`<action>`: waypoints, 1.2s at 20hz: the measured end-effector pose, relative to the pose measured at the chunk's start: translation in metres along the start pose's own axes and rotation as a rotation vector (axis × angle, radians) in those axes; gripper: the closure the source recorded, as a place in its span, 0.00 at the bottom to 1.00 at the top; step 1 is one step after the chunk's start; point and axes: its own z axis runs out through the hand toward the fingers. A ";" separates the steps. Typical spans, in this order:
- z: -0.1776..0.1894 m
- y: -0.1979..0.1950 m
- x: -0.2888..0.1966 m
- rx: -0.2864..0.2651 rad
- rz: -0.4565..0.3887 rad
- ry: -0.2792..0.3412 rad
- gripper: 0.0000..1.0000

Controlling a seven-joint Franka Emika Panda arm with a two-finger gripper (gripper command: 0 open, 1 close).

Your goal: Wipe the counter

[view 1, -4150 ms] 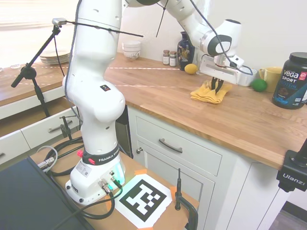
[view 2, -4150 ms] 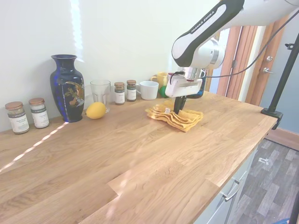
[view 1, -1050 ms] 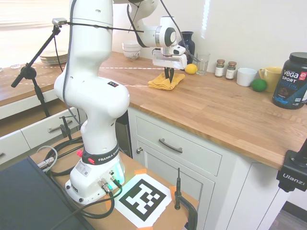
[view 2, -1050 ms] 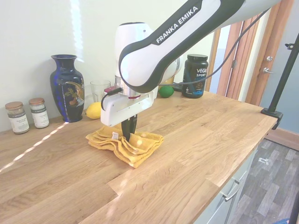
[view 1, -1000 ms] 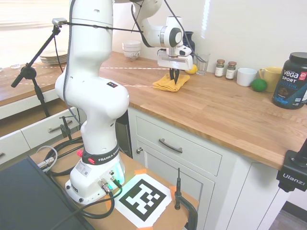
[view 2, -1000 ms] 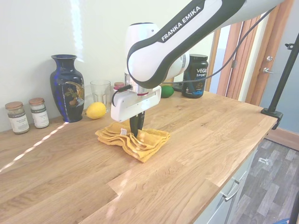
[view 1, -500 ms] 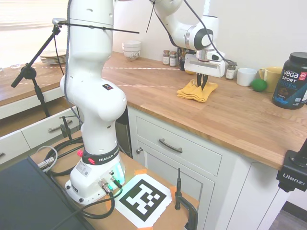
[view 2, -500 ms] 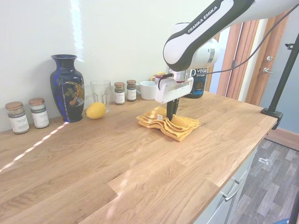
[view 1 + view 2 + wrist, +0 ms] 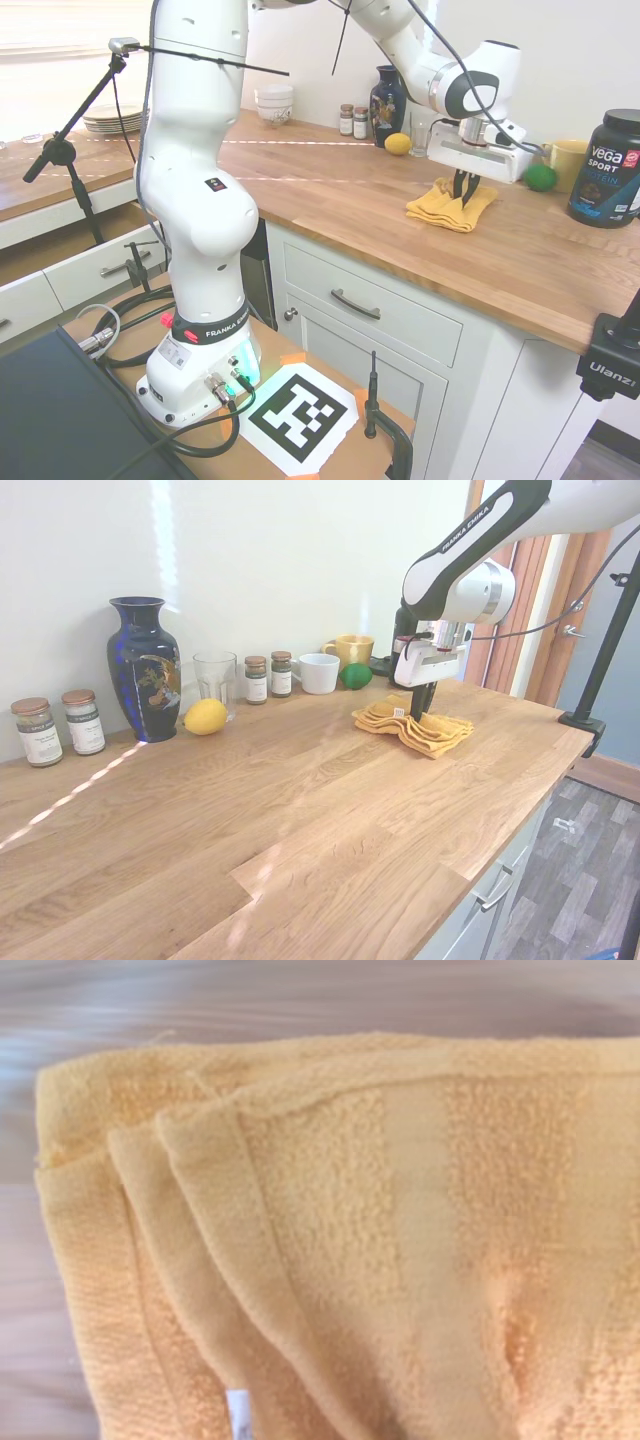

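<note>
The fingers [image 9: 419, 712], closed on the folded yellow towel [image 9: 415, 729], press it straight down on the desk [image 9: 300, 810], whose long unwiped stretch lies toward the blue vase [image 9: 144, 669].

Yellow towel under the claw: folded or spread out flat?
Folded. The yellow towel shows several stacked layered edges in the wrist view and sits bunched on the counter.

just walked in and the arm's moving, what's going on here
The arm's tool is pinched shut on a folded yellow towel and pressing it onto the counter to wipe it. The towel sits toward the end with the lime, mugs and black tub. The vase, lemon, glass and spice jars stand along the wall.
</note>
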 end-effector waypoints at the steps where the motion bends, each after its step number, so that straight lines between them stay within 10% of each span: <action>1: -0.001 0.011 0.007 0.006 0.008 -0.002 1.00; 19: -0.007 0.089 0.041 0.020 0.076 0.015 1.00; 20: -0.007 0.091 0.041 0.022 0.081 0.012 0.00; 24: -0.007 0.095 0.041 0.023 0.090 0.001 0.00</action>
